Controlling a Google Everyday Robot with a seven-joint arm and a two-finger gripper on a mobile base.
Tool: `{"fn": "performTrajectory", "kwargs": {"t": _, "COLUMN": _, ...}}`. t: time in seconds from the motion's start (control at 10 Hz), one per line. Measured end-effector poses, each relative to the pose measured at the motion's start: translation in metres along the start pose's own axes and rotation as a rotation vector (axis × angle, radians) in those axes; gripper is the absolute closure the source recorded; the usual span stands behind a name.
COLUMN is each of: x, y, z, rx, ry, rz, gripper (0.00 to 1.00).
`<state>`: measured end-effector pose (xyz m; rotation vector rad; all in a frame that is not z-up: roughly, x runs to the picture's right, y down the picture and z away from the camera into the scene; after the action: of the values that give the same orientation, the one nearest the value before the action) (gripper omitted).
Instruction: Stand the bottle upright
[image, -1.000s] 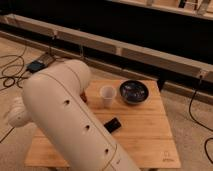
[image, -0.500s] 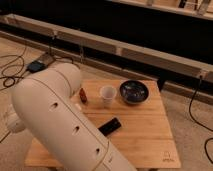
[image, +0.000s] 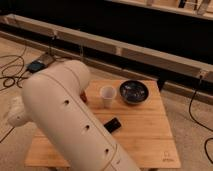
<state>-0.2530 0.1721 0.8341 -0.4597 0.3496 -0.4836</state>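
My gripper is hidden behind my own arm (image: 65, 115), somewhere over the left side of the table (image: 150, 137). It is closing and nearly shut, but I cannot tell its contents. The bottle is also concealed. Risk: moving unseen, the arm may knock over the 1 cup (image: 107, 95) or push the small red object (image: 84, 97) beside it.
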Motion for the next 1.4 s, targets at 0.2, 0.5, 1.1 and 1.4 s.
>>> {"fn": "performTrajectory", "kwargs": {"t": 0.2, "x": 0.010, "y": -0.008, "z": -0.016, "rx": -0.019, "ry": -0.085, "rz": 0.072, "gripper": 1.00}}
{"fn": "performTrajectory", "kwargs": {"t": 0.5, "x": 0.023, "y": -0.019, "z": -0.038, "rx": -0.043, "ry": -0.245, "rz": 0.182, "gripper": 1.00}}
{"fn": "performTrajectory", "kwargs": {"t": 1.1, "x": 0.039, "y": -0.032, "z": -0.054, "rx": -0.084, "ry": -0.585, "rz": 0.368, "gripper": 1.00}}
{"fn": "performTrajectory", "kwargs": {"t": 1.4, "x": 0.052, "y": -0.039, "z": -0.058, "rx": -0.086, "ry": -0.750, "rz": 0.462, "gripper": 1.00}}
